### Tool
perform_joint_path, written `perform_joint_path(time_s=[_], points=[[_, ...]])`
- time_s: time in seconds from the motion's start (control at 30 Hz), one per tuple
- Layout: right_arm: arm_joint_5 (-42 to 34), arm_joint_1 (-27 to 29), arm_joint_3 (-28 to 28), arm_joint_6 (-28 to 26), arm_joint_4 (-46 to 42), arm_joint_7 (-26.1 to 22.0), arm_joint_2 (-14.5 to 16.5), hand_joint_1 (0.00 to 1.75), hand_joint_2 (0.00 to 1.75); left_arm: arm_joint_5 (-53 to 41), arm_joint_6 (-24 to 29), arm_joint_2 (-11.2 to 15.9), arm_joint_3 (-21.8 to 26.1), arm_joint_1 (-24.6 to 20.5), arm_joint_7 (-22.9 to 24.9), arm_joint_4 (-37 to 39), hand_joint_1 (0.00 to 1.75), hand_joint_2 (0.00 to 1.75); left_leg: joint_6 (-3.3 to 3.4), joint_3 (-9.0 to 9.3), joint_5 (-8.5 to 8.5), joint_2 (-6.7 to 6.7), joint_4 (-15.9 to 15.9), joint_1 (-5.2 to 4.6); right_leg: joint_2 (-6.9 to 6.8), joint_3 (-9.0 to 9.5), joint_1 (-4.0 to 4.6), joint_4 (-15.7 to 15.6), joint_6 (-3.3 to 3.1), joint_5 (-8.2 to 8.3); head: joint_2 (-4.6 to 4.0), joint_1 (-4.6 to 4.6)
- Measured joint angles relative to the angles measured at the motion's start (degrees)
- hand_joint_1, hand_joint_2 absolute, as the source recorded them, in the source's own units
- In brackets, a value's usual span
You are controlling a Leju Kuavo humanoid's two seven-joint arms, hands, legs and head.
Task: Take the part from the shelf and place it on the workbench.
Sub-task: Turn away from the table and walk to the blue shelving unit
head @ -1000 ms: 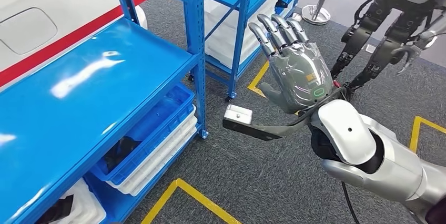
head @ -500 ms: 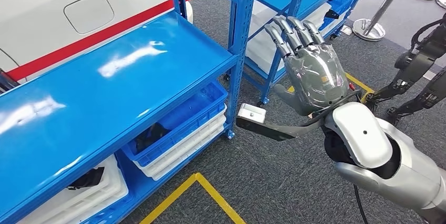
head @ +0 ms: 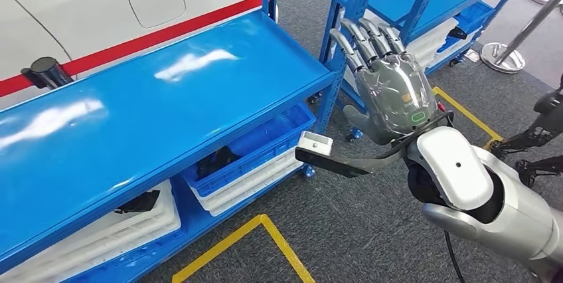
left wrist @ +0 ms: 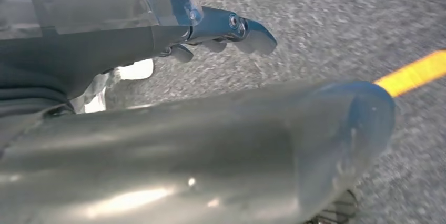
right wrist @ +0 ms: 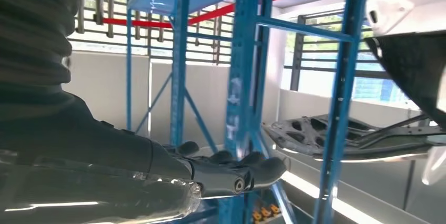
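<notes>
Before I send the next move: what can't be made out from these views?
- Dark contents of the blue bin and white bin, head view: hidden under the blue shelf.
- Left hand, left wrist view: blurred, fingers partly hidden behind the thumb.
- Right hand, head view: palm faces away.

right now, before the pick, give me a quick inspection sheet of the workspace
surface: blue shelf deck, glossy
job's things: dark part in blue bin; second dark part in white bin
clutter: black cylinder behind the shelf
hands: right hand raised, fingers apart, holding nothing; left hand over carpet, holding nothing
cables: dark cable under right forearm
surroundings: grey carpet, yellow floor tape, stanchion base
</notes>
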Motion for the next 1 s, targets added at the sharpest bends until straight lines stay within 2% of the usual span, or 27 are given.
perform_joint_path(time_s=[0.03, 0.1, 0.13, 0.17, 0.2, 0.23, 0.27, 0.33, 0.37, 0.4, 0.47, 0.5, 0.53, 0.6, 0.63, 0.67, 0.7, 0.73, 0.77, 0.8, 0.83, 0.87, 0.9, 0.97, 1.0], points=[[-0.01, -0.02, -0.10, 0.05, -0.13, 0.00, -0.10, 0.00, 1.75, 0.13, 0.04, 0.11, 0.00, -0.01, 0.02, 0.04, 0.00, 0.00, 0.29, -0.03, 0.17, -0.64, -0.09, 0.10, 1.20, -0.50, -0.14, 1.35, 0.26, -1.13, 0.00, 0.10], [-0.04, -0.04, -0.35, 0.08, -0.35, 0.01, -0.37, 0.00, 1.75, 0.28, 0.09, 0.23, 0.00, -0.05, -0.12, 0.08, 0.00, 0.00, 0.71, -0.11, 0.42, -1.90, -0.15, 0.12, 4.14, -3.04, -0.32, 7.58, 0.58, -4.89, 0.00, 0.39], [-0.09, -0.04, -0.44, 0.10, -0.38, 0.01, -0.49, 0.00, 1.75, 0.37, 0.09, 0.26, 0.00, -0.06, -0.30, 0.08, 0.00, 0.00, 0.85, -0.19, 0.50, -2.55, -0.15, 0.04, 4.90, -4.91, -0.32, 11.71, 0.57, -6.77, 0.00, 0.58], [-0.18, -0.02, -0.46, 0.12, -0.37, 0.01, -0.54, 0.00, 1.75, 0.43, 0.09, 0.27, 0.00, -0.04, -0.58, 0.08, 0.00, 0.00, 0.97, -0.25, 0.58, -3.26, -0.14, -0.07, 5.22, -6.44, -0.31, 14.95, 0.48, -7.83, 0.00, 0.71], [-0.36, -0.03, -0.44, 0.14, -0.34, 0.01, -0.55, 0.00, 1.75, 0.51, 0.09, 0.29, 0.00, -0.02, -0.96, 0.08, 0.00, 0.00, 1.07, -0.28, 0.65, -4.00, -0.13, -0.21, 5.37, -7.21, -0.29, 16.41, 0.30, -7.75, 0.00, 0.84], [-0.56, -0.08, -0.43, 0.14, -0.34, 0.01, -0.55, 0.00, 1.75, 0.61, 0.07, 0.31, 0.00, 0.00, -1.46, 0.08, 0.00, 0.00, 1.14, -0.25, 0.72, -4.75, -0.12, -0.35, 5.55, -6.88, -0.27, 15.49, -0.01, -6.46, 0.00, 0.97], [-0.83, -0.16, -0.43, 0.11, -0.34, 0.02, -0.55, 0.00, 1.75, 0.72, 0.02, 0.34, 0.00, 0.00, -2.04, 0.08, 0.00, 0.00, 1.18, -0.17, 0.77, -5.48, -0.13, -0.45, 5.94, -5.55, -0.20, 12.46, -0.41, -4.26, 0.00, 1.07], [-1.23, -0.37, -0.46, 0.03, -0.35, 0.01, -0.60, 0.00, 1.75, 0.97, -0.12, 0.35, 0.00, -0.05, -3.11, 0.07, 0.00, 0.00, 1.07, -0.18, 0.93, -6.81, -0.12, -0.48, 8.29, -2.08, -0.04, 4.56, -1.43, -0.31, 0.00, 1.09], [-1.37, -0.49, -0.48, -0.01, -0.35, 0.01, -0.67, 0.00, 1.75, 1.08, -0.19, 0.36, 0.00, -0.08, -3.45, 0.07, 0.00, 0.00, 0.88, -0.39, 1.07, -7.38, -0.10, -0.37, 9.30, -0.90, 0.09, 1.80, -1.82, 0.60, 0.00, 1.08], [-1.42, -0.58, -0.49, -0.04, -0.35, 0.01, -0.74, 0.00, 1.75, 1.15, -0.26, 0.35, 0.00, -0.07, -3.66, 0.06, 0.00, 0.00, 0.59, -0.69, 1.27, -7.94, -0.11, -0.19, 9.91, -0.33, 0.21, 0.33, -2.08, 0.82, 0.00, 1.11], [-1.48, -0.71, -0.54, -0.08, -0.35, 0.02, -0.85, 0.00, 1.75, 1.20, -0.35, 0.37, 0.00, 0.00, -3.85, 0.06, 0.00, 0.00, -0.15, -1.17, 1.76, -9.08, -0.31, 0.02, 9.02, -0.04, 0.33, -0.65, -2.21, 0.89, 0.00, 1.35], [-1.50, -0.74, -0.57, -0.09, -0.35, 0.02, -0.85, 0.00, 1.75, 1.22, -0.39, 0.37, 0.00, 0.07, -3.95, 0.06, 0.00, 0.00, -0.45, -1.37, 1.67, -8.46, -0.19, -0.09, 8.32, 0.16, 0.25, -1.19, -2.20, 1.17, 0.00, 1.40], [-1.56, -0.78, -0.62, -0.13, -0.35, 0.01, -0.84, 0.00, 1.75, 1.23, -0.43, 0.40, 0.00, 0.07, -4.11, 0.06, 0.00, 0.00, -0.76, -1.83, 1.01, -6.99, 0.60, -0.23, 7.60, 0.42, 0.15, -1.78, -2.23, 1.49, 0.00, 1.24], [-1.81, -0.83, -0.69, -0.22, -0.35, 0.02, -0.84, 0.00, 1.75, 1.28, -0.50, 0.51, 0.00, 0.00, -4.51, 0.06, 0.00, 0.00, -1.35, -4.25, -2.18, -3.33, 5.58, -0.12, 6.07, 0.81, 0.04, -2.55, -2.28, 1.94, 0.00, 0.77], [-1.94, -0.79, -0.69, -0.27, -0.35, 0.01, -0.85, 0.00, 1.75, 1.29, -0.53, 0.56, 0.00, -0.04, -4.73, 0.06, 0.00, 0.00, -1.72, -6.01, -4.00, -2.55, 9.19, 0.21, 5.33, 0.83, 0.04, -2.59, -2.34, 1.95, 0.00, 0.49], [-2.04, -0.69, -0.66, -0.28, -0.34, 0.01, -0.86, 0.00, 1.75, 1.32, -0.56, 0.58, 0.00, -0.04, -4.93, 0.06, 0.00, 0.00, -2.04, -7.56, -5.25, -2.46, 12.40, 0.53, 4.55, 0.83, 0.01, -2.54, -2.30, 1.91, 0.00, 0.31], [-2.10, -0.58, -0.60, -0.31, -0.34, 0.01, -0.85, 0.00, 1.75, 1.34, -0.57, 0.60, 0.00, 0.00, -5.15, 0.06, 0.00, 0.00, -2.34, -8.40, -5.53, -2.51, 14.15, 0.81, 3.82, 0.82, -0.04, -2.48, -2.21, 1.84, 0.00, 0.13], [-2.15, -0.49, -0.50, -0.35, -0.34, 0.01, -0.85, 0.00, 1.75, 1.39, -0.59, 0.63, 0.00, 0.04, -5.37, 0.06, 0.00, 0.00, -2.63, -8.09, -4.66, -2.47, 13.68, 1.02, 3.06, 0.84, -0.12, -2.39, -2.05, 1.72, 0.00, 0.00], [-2.20, -0.44, -0.42, -0.41, -0.34, 0.01, -0.85, 0.00, 1.75, 1.45, -0.59, 0.69, 0.00, 0.05, -5.61, 0.06, 0.00, 0.00, -2.86, -6.64, -2.98, -2.12, 11.11, 1.16, 2.37, 0.90, -0.22, -2.24, -1.81, 1.54, 0.00, -0.08], [-2.25, -0.44, -0.34, -0.49, -0.34, 0.01, -0.85, 0.00, 1.75, 1.51, -0.59, 0.76, 0.00, 0.05, -5.88, 0.06, 0.00, 0.00, -3.06, -4.46, -1.22, -1.03, 7.12, 1.22, 1.71, 0.96, -0.30, -1.99, -1.49, 1.29, 0.00, -0.12], [-2.29, -0.45, -0.30, -0.58, -0.34, 0.01, -0.84, 0.00, 1.75, 1.58, -0.59, 0.82, 0.00, 0.03, -6.17, 0.06, 0.00, 0.00, -2.93, -2.46, 0.08, 0.34, 3.58, 1.15, 1.18, 0.99, -0.26, -1.70, -1.11, 0.98, 0.00, -0.19], [-2.36, -0.45, -0.28, -0.68, -0.34, 0.01, -0.85, 0.00, 1.75, 1.62, -0.58, 0.85, 0.00, 0.01, -6.44, 0.06, 0.00, 0.00, -2.58, -1.13, 0.74, 1.46, 1.12, 0.98, 0.73, 1.00, -0.19, -1.41, -0.77, 0.71, 0.00, -0.22], [-2.44, -0.46, -0.28, -0.80, -0.33, 0.01, -0.85, 0.00, 1.75, 1.69, -0.57, 0.86, 0.00, 0.02, -6.71, 0.06, 0.00, 0.00, -2.10, -0.61, 0.82, 2.19, -0.02, 0.79, 0.32, 1.02, -0.11, -1.19, -0.47, 0.53, 0.00, -0.17], [-2.68, -0.37, -0.27, -1.04, -0.30, 0.00, -0.86, 0.00, 1.75, 1.83, -0.49, 0.91, 0.00, 0.06, -7.16, 0.06, 0.00, 0.00, -1.04, -0.88, 0.85, 1.50, 0.01, 0.56, -0.40, 1.09, -0.13, -1.16, -0.05, 0.42, 0.00, -0.05], [-2.83, -0.31, -0.27, -1.14, -0.28, 0.01, -0.87, 0.00, 1.75, 1.90, -0.43, 0.94, 0.00, 0.06, -7.34, 0.06, 0.00, 0.00, -0.66, -0.95, 0.96, 0.92, -0.07, 0.59, -0.08, 1.07, -0.26, -1.02, 0.25, 0.13, 0.00, 0.07]])
